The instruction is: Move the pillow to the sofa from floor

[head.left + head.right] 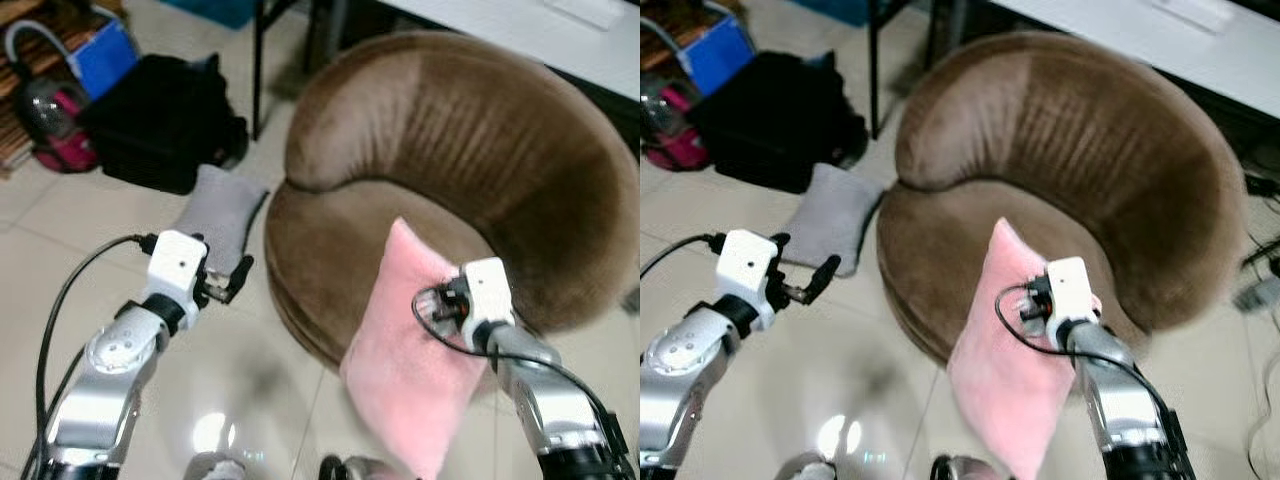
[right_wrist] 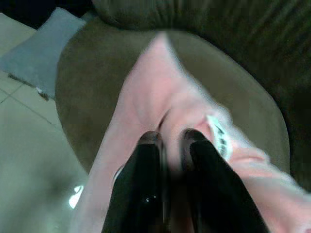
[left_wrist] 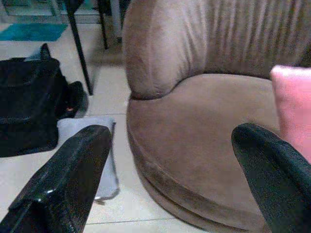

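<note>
right gripper (image 2: 167, 141) fingers pinch soft pink fabric pillow (image 1: 405, 370) | left gripper (image 3: 170, 160) fingers spread, empty | risk: thin pinch slips, pillow drops short of round brown velvet sofa (image 1: 480, 130)

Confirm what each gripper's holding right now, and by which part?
Right gripper is shut on a pinched fold of the pink pillow, near its white label. Left gripper is open, holding nothing.

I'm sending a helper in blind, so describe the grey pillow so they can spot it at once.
Start at the big round brown sofa. Just off its curved side, toward the black bag, a small grey pillow lies flat on the pale tiled floor. It is the only pillow on the floor; the other one is the pink pillow, pinched in the right claw over the sofa's front edge.
</note>
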{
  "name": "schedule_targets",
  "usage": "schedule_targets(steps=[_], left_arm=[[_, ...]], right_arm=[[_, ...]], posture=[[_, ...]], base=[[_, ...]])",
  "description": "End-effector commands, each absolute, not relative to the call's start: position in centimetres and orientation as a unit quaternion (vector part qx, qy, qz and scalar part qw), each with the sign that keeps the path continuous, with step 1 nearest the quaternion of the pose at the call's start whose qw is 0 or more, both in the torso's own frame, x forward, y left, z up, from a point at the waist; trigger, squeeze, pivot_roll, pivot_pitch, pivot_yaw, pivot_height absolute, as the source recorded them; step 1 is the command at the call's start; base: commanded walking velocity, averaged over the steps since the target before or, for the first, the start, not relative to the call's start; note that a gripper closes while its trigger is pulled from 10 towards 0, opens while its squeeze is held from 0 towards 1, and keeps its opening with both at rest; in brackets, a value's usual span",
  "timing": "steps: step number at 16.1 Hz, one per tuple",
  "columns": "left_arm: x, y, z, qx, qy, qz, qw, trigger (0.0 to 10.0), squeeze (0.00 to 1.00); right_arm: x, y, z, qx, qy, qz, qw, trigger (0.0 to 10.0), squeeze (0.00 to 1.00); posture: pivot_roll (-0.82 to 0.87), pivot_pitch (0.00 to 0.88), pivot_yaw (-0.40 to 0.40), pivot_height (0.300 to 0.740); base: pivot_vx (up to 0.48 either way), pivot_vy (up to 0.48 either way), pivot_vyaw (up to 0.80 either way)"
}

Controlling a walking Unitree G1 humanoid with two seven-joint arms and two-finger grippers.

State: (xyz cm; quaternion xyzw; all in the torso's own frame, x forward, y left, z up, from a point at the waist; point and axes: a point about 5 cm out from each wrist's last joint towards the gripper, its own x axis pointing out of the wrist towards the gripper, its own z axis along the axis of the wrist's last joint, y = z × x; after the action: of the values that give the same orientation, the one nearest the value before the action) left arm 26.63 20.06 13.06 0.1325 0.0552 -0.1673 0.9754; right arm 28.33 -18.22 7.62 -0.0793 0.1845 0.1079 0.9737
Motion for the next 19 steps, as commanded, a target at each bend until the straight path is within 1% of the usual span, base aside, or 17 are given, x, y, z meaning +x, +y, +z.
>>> schedule_targets(steps=[1, 2, 3, 4, 5, 9, 16, 19], left_arm=[[26.6, 19.0, 13.1, 0.139, 0.048, -0.188, 0.971, 10.0, 0.00], [26.6, 18.9, 13.1, 0.142, 0.048, -0.190, 0.970, 10.0, 0.00], [26.6, 18.8, 13.1, 0.148, 0.048, -0.193, 0.969, 10.0, 0.00], [26.7, 18.8, 13.1, 0.152, 0.049, -0.195, 0.968, 10.0, 0.00], [26.7, 18.8, 13.0, 0.169, 0.053, -0.197, 0.964, 10.0, 0.00], [26.8, 18.7, 13.2, 0.170, 0.048, -0.200, 0.964, 10.0, 0.00], [26.8, 18.9, 13.2, 0.152, 0.044, -0.181, 0.971, 10.0, 0.00], [27.1, 18.7, 13.3, 0.131, 0.044, -0.173, 0.975, 10.0, 0.00]], right_arm=[[27.8, -19.2, 7.1, -0.087, 0.198, 0.089, 0.972, 10.0, 0.68], [27.7, -19.1, 7.0, -0.091, 0.198, 0.091, 0.972, 10.0, 0.47], [27.7, -18.9, 7.0, -0.095, 0.197, 0.095, 0.971, 10.0, 0.34], [27.7, -18.8, 6.9, -0.095, 0.197, 0.096, 0.971, 10.0, 0.00], [27.6, -18.4, 6.9, -0.097, 0.196, 0.099, 0.971, 10.0, 0.00], [27.5, -18.1, 6.9, -0.096, 0.195, 0.105, 0.970, 10.0, 0.00], [27.7, -18.0, 6.9, -0.094, 0.196, 0.111, 0.970, 10.0, 0.00], [28.3, -17.8, 7.0, -0.091, 0.191, 0.104, 0.972, 10.0, 0.00]], posture=[[0.03, 0.180, -0.170, 0.740], [0.03, 0.180, -0.169, 0.740], [0.03, 0.181, -0.167, 0.740], [0.03, 0.181, -0.165, 0.740], [0.03, 0.181, -0.163, 0.740], [0.03, 0.182, -0.163, 0.740], [0.04, 0.189, -0.168, 0.740], [0.04, 0.180, -0.173, 0.740]], base=[[0.480, 0.000, 0.00], [0.480, 0.000, 0.00], [0.480, 0.000, 0.00], [0.465, 0.000, 0.00], [0.461, 0.000, 0.00], [0.461, 0.000, 0.00], [0.000, 0.000, 0.00], [0.000, 0.000, 0.00]])
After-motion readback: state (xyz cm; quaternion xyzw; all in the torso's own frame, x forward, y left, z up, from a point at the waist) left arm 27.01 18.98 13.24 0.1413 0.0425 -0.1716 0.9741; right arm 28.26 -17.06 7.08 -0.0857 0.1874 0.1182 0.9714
